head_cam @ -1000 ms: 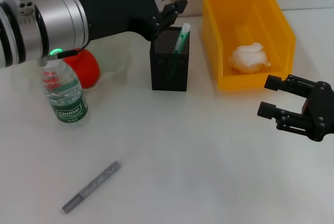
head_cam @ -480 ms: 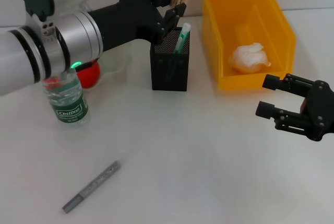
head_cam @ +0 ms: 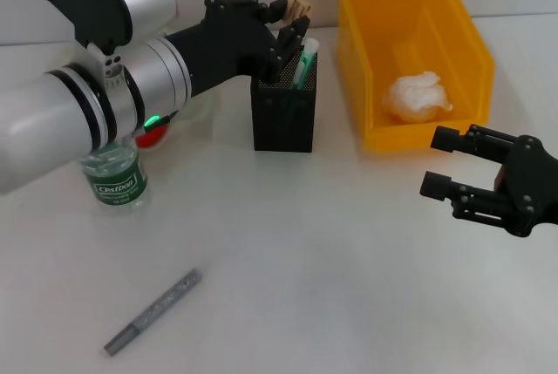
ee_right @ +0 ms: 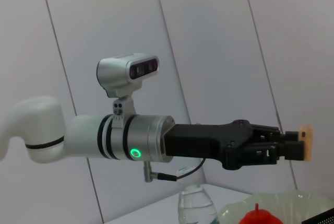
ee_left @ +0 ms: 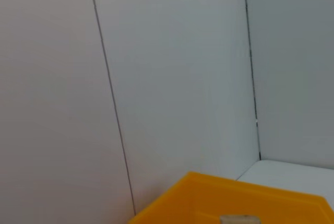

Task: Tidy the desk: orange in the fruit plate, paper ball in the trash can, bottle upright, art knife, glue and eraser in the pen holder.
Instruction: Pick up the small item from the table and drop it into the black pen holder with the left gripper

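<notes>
left tool (head_cam: 292,18) pinches the eraser (head_cam: 299,2) by its end just above the pen holder (head_cam: 283,117) below it, small light rubbery block, easy grip; right tool (head_cam: 458,169) hovers wide apart, holding nothing, over the table (head_cam: 331,278)

We see pale wall panels (ee_left: 172,72) split by thin dark seams, the rim of a yellow bin (ee_left: 229,195) rising at the lower edge, with a small tan block (ee_left: 238,219) held by the left gripper in front of it.
</notes>
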Robot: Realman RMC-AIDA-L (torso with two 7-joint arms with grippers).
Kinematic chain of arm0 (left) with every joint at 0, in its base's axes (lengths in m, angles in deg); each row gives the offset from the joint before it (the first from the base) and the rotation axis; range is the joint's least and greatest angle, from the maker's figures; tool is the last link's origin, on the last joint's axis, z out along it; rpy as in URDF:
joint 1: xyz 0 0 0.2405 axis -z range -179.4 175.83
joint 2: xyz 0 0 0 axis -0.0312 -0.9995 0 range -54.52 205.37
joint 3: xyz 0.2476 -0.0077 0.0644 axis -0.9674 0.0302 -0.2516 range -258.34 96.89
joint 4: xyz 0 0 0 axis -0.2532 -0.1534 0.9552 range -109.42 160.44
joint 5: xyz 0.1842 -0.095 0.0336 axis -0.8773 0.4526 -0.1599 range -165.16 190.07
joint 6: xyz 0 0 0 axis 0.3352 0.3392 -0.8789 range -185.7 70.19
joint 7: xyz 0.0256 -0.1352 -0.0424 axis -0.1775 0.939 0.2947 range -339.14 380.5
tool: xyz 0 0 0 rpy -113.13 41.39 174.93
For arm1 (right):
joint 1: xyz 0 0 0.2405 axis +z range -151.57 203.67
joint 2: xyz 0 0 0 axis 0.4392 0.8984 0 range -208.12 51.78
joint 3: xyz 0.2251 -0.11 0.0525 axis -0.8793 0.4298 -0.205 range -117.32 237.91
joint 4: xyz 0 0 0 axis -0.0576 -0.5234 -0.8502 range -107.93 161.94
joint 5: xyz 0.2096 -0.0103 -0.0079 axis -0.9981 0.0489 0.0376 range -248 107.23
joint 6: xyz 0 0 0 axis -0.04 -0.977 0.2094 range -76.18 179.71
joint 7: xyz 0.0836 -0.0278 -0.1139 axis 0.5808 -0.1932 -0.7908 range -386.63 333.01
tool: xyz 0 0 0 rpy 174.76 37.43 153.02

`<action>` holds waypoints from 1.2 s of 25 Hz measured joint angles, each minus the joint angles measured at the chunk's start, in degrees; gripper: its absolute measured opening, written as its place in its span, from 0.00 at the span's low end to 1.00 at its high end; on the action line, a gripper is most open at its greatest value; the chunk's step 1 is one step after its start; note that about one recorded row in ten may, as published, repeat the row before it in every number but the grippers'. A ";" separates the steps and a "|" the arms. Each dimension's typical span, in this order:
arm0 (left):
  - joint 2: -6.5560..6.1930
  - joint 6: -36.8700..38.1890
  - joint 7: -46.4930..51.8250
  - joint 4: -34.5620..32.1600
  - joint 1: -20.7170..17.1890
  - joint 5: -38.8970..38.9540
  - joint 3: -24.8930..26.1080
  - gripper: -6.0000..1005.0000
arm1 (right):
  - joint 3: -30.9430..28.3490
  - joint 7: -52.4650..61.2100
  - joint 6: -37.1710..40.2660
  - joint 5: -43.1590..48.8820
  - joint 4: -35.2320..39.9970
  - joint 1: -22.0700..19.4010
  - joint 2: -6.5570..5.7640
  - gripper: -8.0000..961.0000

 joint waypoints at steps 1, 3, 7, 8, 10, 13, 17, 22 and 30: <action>0.00 -0.25 -0.51 0.40 0.11 0.81 -0.12 0.35 | 0.00 0.11 0.00 0.17 0.00 0.08 -0.01 0.75; 0.00 -0.68 -3.02 2.08 0.80 4.44 -0.40 0.35 | -0.01 0.14 0.00 0.29 0.00 0.10 -0.01 0.75; 0.00 -1.34 -7.44 4.89 2.04 9.81 -0.71 0.35 | 0.00 0.20 0.00 0.52 0.00 0.14 0.01 0.75; 0.00 -1.38 -8.65 5.61 2.43 11.29 -0.74 0.35 | 0.00 0.22 0.01 0.54 0.00 0.14 0.03 0.75; 0.00 -1.41 -10.36 7.04 3.12 13.51 -0.82 0.35 | -0.01 0.26 0.05 0.56 0.00 0.15 0.03 0.75; 0.00 -1.42 -12.14 8.58 3.94 15.72 -0.90 0.35 | -0.01 0.31 0.13 0.58 0.00 0.14 0.06 0.75; 0.00 -1.44 -13.76 10.31 4.82 17.76 -0.96 0.36 | -0.02 0.33 0.15 0.61 0.00 0.15 0.08 0.75; 0.07 -1.83 -14.11 12.96 6.34 18.38 -1.54 0.36 | -0.07 0.34 0.17 0.61 0.00 0.25 0.08 0.75; 0.09 -2.51 -14.34 14.74 8.01 19.24 -1.97 0.36 | -0.10 0.34 -0.06 0.62 0.00 0.42 0.08 0.75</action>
